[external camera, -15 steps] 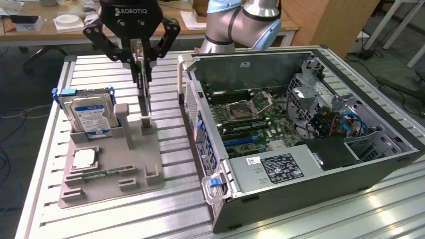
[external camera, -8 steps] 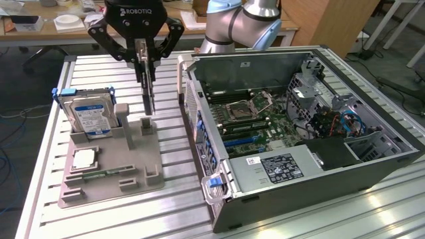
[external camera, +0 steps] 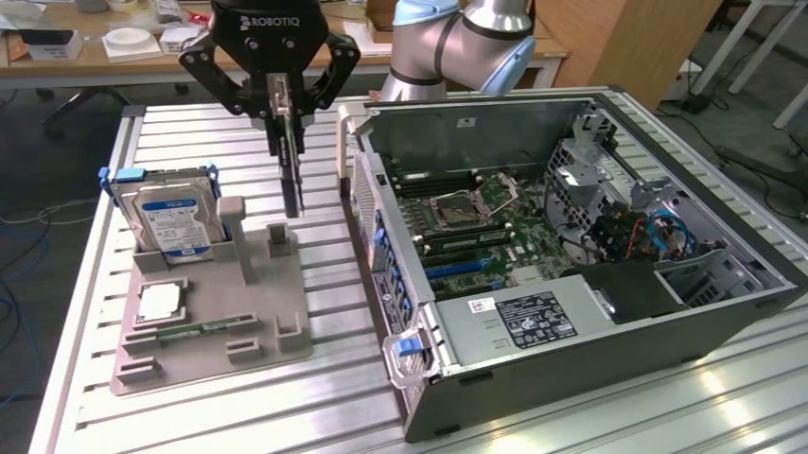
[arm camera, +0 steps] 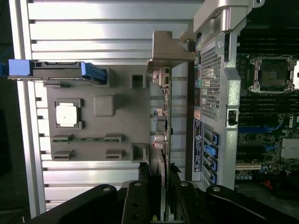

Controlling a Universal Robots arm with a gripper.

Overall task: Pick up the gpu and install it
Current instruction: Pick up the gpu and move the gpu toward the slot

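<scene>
My claw pinches the gpu, hanging just above the holder beneath; pick-up judged complete; seating likely requires squaring it to the motherboard.

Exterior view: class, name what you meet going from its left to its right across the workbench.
From its left: hard drive → gpu hanging from the gripper → open computer case, its motherboard before its blue cables.
</scene>
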